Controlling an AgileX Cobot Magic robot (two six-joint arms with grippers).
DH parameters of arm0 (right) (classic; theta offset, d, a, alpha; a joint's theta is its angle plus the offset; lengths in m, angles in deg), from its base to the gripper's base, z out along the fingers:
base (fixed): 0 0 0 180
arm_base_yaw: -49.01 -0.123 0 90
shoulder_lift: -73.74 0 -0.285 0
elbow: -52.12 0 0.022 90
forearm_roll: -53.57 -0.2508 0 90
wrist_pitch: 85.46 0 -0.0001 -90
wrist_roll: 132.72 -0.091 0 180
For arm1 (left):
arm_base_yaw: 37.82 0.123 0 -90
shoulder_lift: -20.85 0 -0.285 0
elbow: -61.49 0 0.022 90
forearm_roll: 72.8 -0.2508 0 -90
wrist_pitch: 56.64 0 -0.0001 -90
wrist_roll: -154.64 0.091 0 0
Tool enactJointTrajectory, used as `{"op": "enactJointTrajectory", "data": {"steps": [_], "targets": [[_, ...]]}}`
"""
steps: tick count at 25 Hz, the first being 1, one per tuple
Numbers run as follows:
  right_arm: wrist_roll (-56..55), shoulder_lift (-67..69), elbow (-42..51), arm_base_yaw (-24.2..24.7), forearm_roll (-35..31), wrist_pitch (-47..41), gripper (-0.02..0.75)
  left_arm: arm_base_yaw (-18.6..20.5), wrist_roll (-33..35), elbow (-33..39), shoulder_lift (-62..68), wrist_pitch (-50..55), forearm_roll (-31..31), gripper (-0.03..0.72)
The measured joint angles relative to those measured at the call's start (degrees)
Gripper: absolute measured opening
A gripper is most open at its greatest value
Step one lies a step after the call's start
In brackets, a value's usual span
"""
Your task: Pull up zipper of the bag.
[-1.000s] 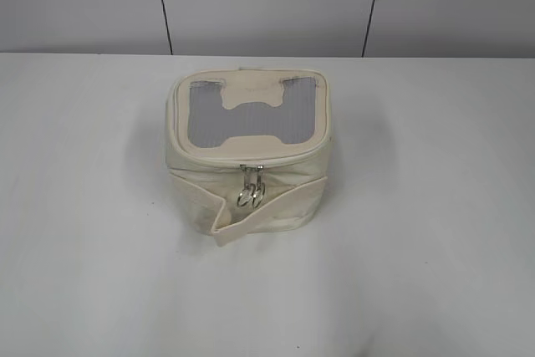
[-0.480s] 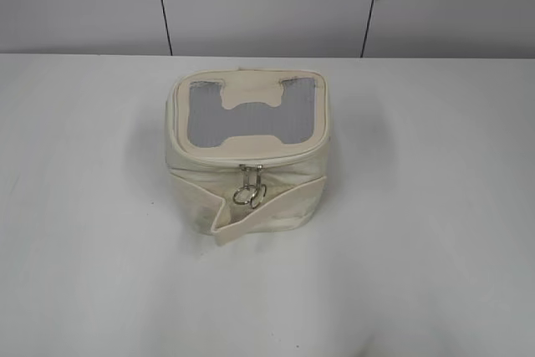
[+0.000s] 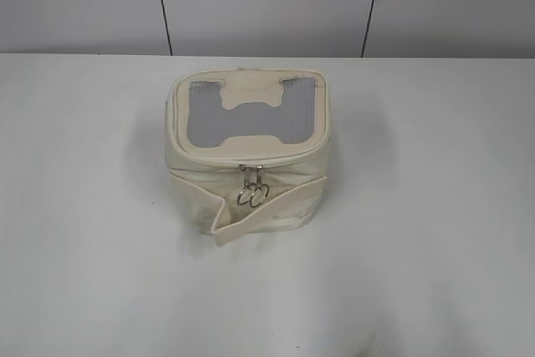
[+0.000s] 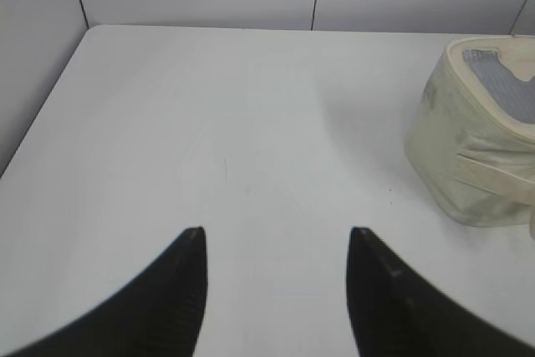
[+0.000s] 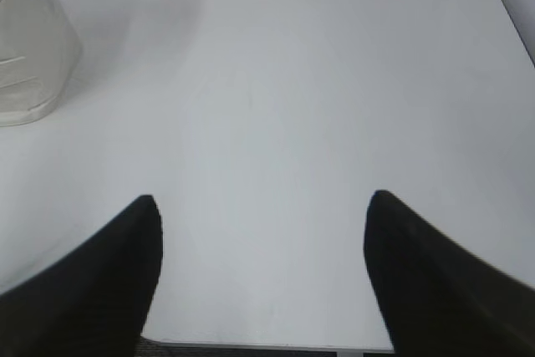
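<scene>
The bag (image 3: 247, 152) stands upright on the white bench (image 3: 435, 232), about midway between the left and right edges and nearer the far edge than the near one. Its top panel is cream with an H-shaped window of grey mesh across it. The zipper (image 3: 251, 155) runs round the rim of that panel, and its two silver pulls (image 3: 251, 190) hang side by side down the near face, rings touching, just above the cream strap (image 3: 267, 211) that slants across that face.

Neither arm shows in the exterior view. In the left wrist view the left gripper (image 4: 276, 244) hovers over bare bench near the left edge, fingers (image 4: 180, 290) spread apart and holding nothing; the bag (image 4: 472, 131) sits well apart from it. In the right wrist view the right gripper (image 5: 263, 211) hangs above the near edge of the bench, fingers (image 5: 418, 265) set wide with nothing between them, and only the bag's lower side (image 5: 29, 48) shows, well clear of it
</scene>
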Motion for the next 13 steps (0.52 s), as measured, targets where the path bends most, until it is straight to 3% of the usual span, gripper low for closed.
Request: {"op": "enactJointTrajectory", "data": {"steps": [13], "targets": [[0.0, 0.0, 0.0, 0.0, -0.07, 0.0, 0.582, -0.19, 0.0, 0.0, 0.0, -0.11, 0.0, 0.409]]}}
